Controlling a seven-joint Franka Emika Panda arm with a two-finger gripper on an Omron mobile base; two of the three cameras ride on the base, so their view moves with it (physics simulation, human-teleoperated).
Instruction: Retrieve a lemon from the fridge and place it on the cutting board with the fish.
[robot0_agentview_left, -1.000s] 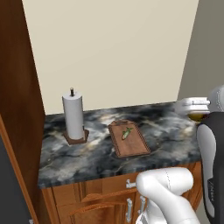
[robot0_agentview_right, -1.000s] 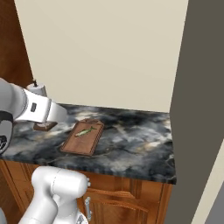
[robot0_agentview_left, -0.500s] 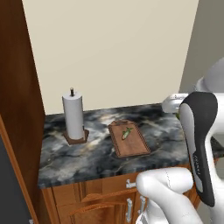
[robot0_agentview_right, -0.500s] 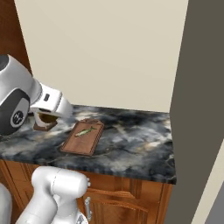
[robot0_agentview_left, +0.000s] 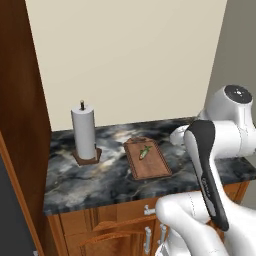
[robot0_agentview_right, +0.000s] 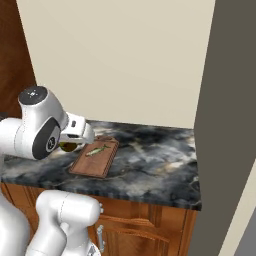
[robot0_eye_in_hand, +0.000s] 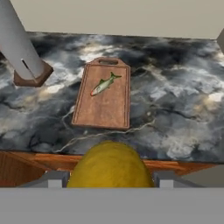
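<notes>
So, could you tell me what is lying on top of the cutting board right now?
Only the fish lies on the cutting board, toward its handle end. The rest is bare; the lemon is in the gripper.

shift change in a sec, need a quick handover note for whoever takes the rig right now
Hand: shut on the lemon, held in front of the counter, short of the cutting board.
Cutting board: flat on the counter, fish lying on its far half, paper towel holder to its left.
Done: lemon fetched.
Left: carry it over the board, set it on the bare near half, release.
</notes>
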